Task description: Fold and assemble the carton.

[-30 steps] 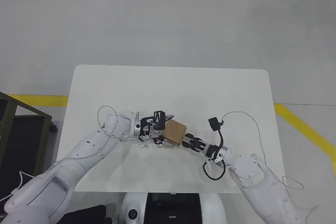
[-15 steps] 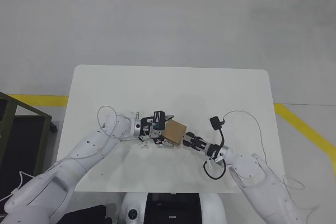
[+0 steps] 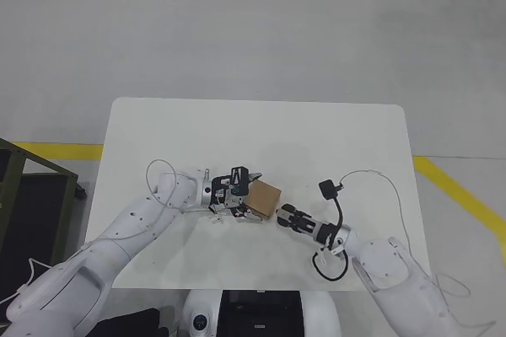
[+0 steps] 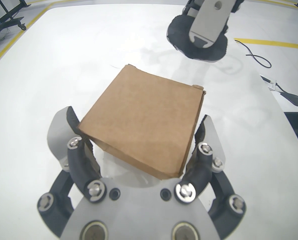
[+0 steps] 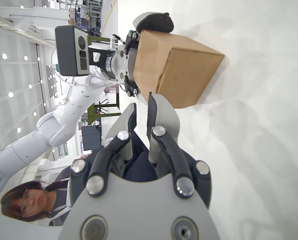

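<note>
A small closed brown carton [image 3: 265, 199] rests on the white table [image 3: 253, 126] near its front middle. My left gripper [image 4: 136, 131] is open around the carton [image 4: 144, 121], one finger on each side of its near end. In the top view this gripper [image 3: 240, 200] sits just left of the box. My right gripper [image 5: 142, 102] is starting to open with nothing between its fingers, a short way off the carton's [image 5: 178, 71] corner. From above it [image 3: 282, 218] lies at the box's near right, and it [image 4: 206, 26] hangs beyond the box in the left wrist view.
A dark green cart [image 3: 8, 194] stands on the floor left of the table. Yellow tape [image 3: 464, 194] marks the floor to the right. A thin cable [image 3: 379, 181] loops over the table by the right arm. The far half of the table is bare.
The right gripper has drawn back a little from the carton toward the near right. The left gripper and the carton have stayed put.
</note>
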`<action>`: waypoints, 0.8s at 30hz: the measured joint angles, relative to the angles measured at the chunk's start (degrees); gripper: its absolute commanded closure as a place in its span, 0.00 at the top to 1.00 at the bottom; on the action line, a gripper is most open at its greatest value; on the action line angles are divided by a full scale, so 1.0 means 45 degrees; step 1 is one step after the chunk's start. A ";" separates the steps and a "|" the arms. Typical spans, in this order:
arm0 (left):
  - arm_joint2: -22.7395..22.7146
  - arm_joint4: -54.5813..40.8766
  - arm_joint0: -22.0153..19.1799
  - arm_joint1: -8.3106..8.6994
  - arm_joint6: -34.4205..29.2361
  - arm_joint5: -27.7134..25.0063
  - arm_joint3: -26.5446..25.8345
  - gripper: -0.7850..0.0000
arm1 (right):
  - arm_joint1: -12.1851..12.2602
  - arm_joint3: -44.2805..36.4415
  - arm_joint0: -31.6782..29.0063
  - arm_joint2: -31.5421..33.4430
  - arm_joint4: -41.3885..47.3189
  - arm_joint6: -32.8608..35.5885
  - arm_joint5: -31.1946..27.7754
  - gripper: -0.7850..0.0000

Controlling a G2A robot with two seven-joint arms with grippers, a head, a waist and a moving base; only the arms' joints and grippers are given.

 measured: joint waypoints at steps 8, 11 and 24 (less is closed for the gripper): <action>-0.0885 -0.0167 0.0443 0.0390 0.0628 -0.0088 -0.0322 1.00 | 0.0023 -0.0275 -0.0054 -0.0015 -0.0137 -0.0027 0.0101 0.20; -0.1377 -0.0079 0.0686 0.0642 0.1013 -0.0258 -0.0331 1.00 | 0.0052 -0.0452 -0.0190 0.0060 -0.0202 -0.0044 0.0087 0.20; -0.4794 -0.0351 0.2434 0.2005 0.2660 0.0177 -0.0915 1.00 | 0.0060 -0.1310 -0.0436 -0.0679 -0.0998 0.0345 0.0228 0.20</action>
